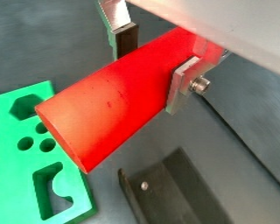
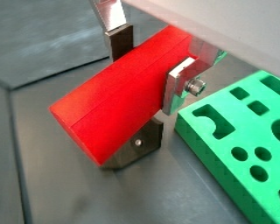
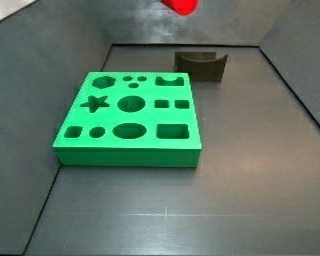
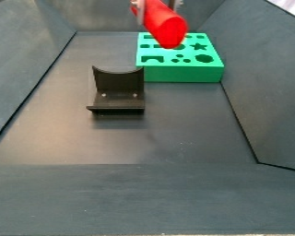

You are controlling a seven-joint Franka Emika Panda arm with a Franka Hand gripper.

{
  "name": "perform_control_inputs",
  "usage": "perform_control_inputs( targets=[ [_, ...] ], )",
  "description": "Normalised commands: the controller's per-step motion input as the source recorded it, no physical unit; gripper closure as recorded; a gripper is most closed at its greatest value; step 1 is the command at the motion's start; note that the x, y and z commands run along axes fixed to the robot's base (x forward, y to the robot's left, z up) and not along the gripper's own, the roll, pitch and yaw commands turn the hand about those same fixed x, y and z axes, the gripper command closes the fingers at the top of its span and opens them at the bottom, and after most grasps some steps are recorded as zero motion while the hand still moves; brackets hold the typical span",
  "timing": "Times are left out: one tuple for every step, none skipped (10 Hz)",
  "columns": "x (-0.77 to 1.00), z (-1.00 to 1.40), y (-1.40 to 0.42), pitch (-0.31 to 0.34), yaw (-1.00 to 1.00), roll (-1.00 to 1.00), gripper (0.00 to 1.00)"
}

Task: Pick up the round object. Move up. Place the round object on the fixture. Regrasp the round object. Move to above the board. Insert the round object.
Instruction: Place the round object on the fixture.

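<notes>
One bright green board is the largest thing here, lying flat on the dark floor with its cut-outs — star, hexagon, circles, squares, ovals — all open in a side view. In another side view it sits at the far end of the enclosure, and a corner of it shows in both wrist views.

Next in size is the fixture, a dark block with a curved notch in its top, standing on the floor close to the board; in a side view it sits beyond the board's far right corner. A wrist view shows part of it directly under the held piece, and another catches a dark edge of it.

Smallest is the round object, a smooth red cylinder held off the floor — its end pokes in at the top edge of a side view, and it hangs high between fixture and board in the other.

The gripper has its silver finger plates pressed on opposite sides of the cylinder, clamping it near its middle so both ends stick out.
</notes>
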Motion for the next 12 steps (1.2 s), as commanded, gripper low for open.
perform_control_inputs(
  targets=[
    [1.0, 0.02, -0.05, 0.164, -1.0, -0.11, 1.0],
    [1.0, 0.02, -0.04, 0.205, -1.0, -0.13, 1.0],
    [1.0, 0.01, -0.02, 0.218, -0.85, -0.15, 1.0],
    [1.0, 0.01, -0.01, 0.194, -0.54, -0.15, 1.0],
    [0.91, -0.21, -0.1, 0.011, -0.06, -1.0, 1.0],
    [0.84, -0.21, -0.08, 0.005, -0.01, -1.0, 1.0],
    [0.72, -0.1, 0.0, 0.009, -0.02, -1.0, 1.0],
    [0.66, -0.07, 0.01, 0.018, -0.02, -1.0, 1.0],
    [0.55, -0.03, 0.03, 0.046, -0.03, -1.0, 1.0],
    [0.47, -0.02, 0.04, 0.062, -0.03, -1.0, 1.0],
    [0.38, -0.03, 0.04, 0.078, -0.05, -1.0, 1.0],
    [0.34, -0.02, 0.04, 0.086, -0.05, -1.0, 1.0]
  ],
)
